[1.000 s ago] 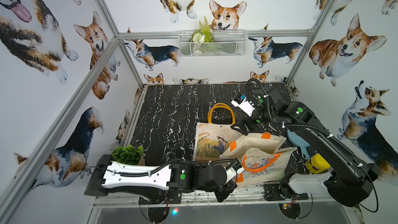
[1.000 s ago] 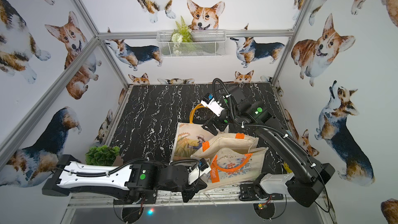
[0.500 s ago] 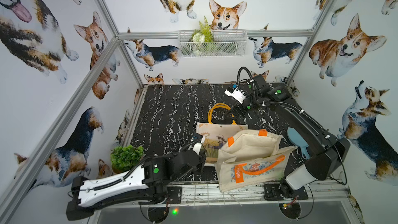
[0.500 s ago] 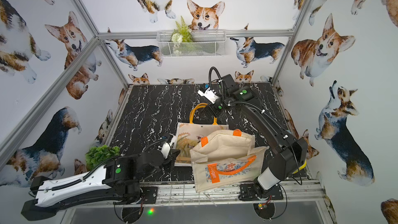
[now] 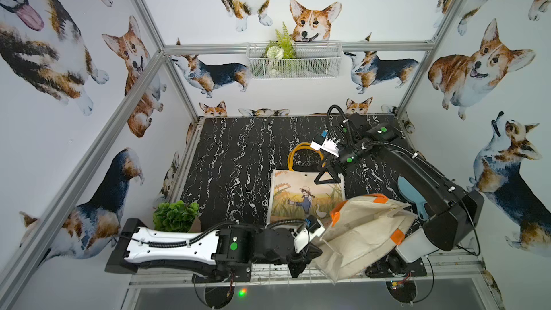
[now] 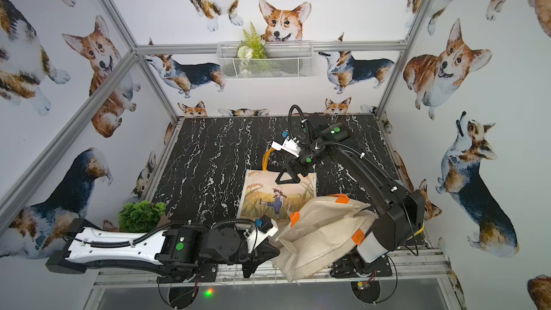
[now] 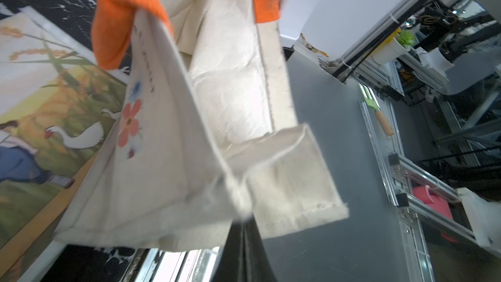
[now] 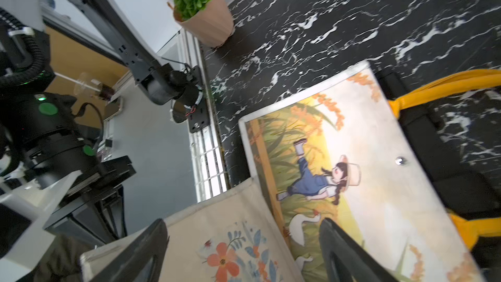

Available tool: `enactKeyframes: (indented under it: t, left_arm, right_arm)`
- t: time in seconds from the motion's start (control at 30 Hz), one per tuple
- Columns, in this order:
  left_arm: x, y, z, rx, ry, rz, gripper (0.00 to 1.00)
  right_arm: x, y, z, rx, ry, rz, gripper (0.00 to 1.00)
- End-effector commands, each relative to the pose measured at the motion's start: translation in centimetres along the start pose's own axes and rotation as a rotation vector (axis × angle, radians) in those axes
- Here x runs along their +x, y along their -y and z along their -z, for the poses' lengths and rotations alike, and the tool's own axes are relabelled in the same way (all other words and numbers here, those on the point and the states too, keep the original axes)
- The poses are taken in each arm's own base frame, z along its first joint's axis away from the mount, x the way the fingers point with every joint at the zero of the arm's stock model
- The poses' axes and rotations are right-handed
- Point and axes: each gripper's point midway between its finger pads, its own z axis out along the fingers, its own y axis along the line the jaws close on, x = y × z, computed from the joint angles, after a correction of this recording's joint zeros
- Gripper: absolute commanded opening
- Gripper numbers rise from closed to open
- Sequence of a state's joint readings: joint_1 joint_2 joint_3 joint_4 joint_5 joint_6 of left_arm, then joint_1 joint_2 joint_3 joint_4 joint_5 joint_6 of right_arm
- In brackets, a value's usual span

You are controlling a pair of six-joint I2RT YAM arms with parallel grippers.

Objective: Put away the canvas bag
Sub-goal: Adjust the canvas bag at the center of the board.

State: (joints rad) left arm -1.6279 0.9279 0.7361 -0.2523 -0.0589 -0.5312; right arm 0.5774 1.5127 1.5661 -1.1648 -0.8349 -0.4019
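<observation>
A cream canvas bag [image 5: 366, 234] [image 6: 322, 231] with orange handles hangs tipped over the table's front right edge. My left gripper [image 5: 313, 253] [image 6: 275, 253] [image 7: 242, 219] is shut on the bag's top rim, at the side of its opening. A second bag [image 5: 298, 201] [image 6: 268, 195] [image 8: 366, 158], printed with a girl in a field, lies flat mid-table with its yellow handles [image 5: 298, 150] toward the back. My right gripper [image 5: 328, 175] [image 6: 287, 177] [image 8: 244, 240] stands open well above this bag's upper edge, holding nothing.
A potted green plant [image 5: 176, 216] [image 8: 195, 1] stands at the front left corner. A light blue brush [image 5: 411, 195] lies under the right arm at the table's right side. A white wire basket [image 5: 293, 61] with greenery hangs on the back wall.
The left arm swung out left and came back to the cream bag, which now hangs tipped to the right. The right gripper went toward the yellow handles, then returned over the printed bag's edge.
</observation>
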Motion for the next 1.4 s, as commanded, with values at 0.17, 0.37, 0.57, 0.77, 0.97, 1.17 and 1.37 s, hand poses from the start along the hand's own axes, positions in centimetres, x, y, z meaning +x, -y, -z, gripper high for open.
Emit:
enactKeyframes:
  t: [0.17, 0.37, 0.57, 0.77, 0.97, 1.17, 1.37]
  left_arm:
    - [0.2, 0.2, 1.0, -0.034, 0.039, 0.006, 0.0]
    - [2.2, -0.3, 3.3, -0.017, 0.016, 0.053, 0.0]
    - [6.7, 3.5, -1.2, 0.156, -0.24, 0.062, 0.0]
    - [5.0, 2.3, -4.0, -0.007, -0.213, 0.012, 0.0]
    - [2.5, -2.9, -0.8, -0.291, -0.075, 0.025, 0.0]
    - [1.5, -5.6, 1.9, -0.357, 0.033, 0.075, 0.0]
    - [0.0, -6.0, 2.0, -0.346, 0.061, 0.073, 0.0]
  right_arm:
    - [2.9, -2.7, 0.2, -0.04, -0.012, 0.02, 0.9]
    - [3.2, -3.5, -0.5, -0.057, -0.037, 0.027, 0.88]
    - [3.2, -3.6, -1.1, -0.057, -0.059, 0.037, 0.88]
    - [3.4, -3.7, -1.3, -0.052, -0.068, 0.032, 0.87]
    - [4.7, -4.1, -1.8, -0.067, -0.107, 0.026, 0.86]
    - [6.1, -5.7, -2.1, -0.131, -0.115, 0.007, 0.84]
    - [7.6, -7.3, -2.2, -0.16, -0.135, 0.018, 0.83]
